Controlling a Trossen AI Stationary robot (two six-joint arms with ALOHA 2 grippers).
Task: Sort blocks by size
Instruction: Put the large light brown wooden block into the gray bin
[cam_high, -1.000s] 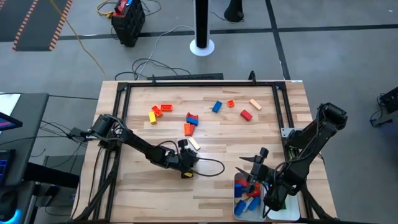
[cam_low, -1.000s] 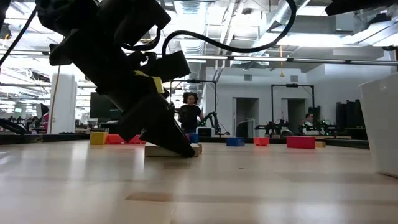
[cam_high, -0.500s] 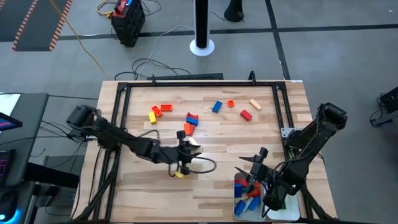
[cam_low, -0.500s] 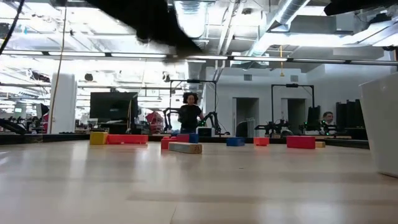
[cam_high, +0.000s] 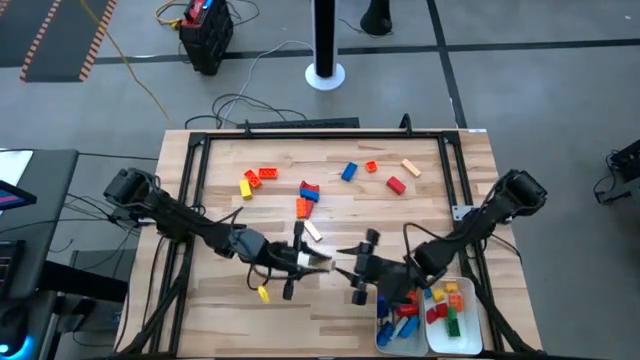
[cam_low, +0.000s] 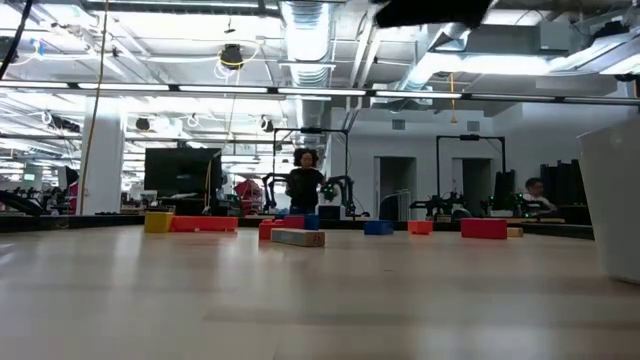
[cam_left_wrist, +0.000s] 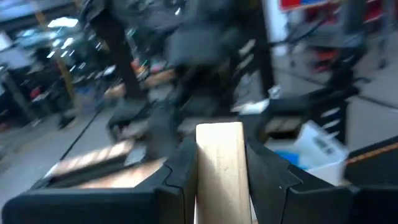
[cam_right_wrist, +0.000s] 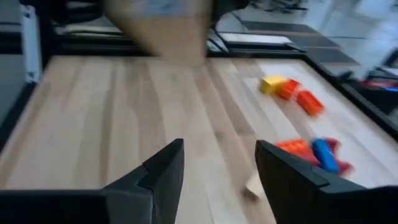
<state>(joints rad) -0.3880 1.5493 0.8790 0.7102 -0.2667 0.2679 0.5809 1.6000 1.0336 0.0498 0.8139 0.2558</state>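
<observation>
Between left claw (cam_left_wrist: 219, 186) fingers, tan block (cam_left_wrist: 219, 163).

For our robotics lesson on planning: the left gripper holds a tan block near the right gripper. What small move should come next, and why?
Probably a handover: the left gripper is shut on the tan block, lifted off the table, and the open right gripper faces it close by. The right gripper should ease forward until its fingers straddle the block, since the trays sit on its side.

Tan block (cam_left_wrist: 219, 169); white trays (cam_high: 465, 335); dark pincers.
</observation>
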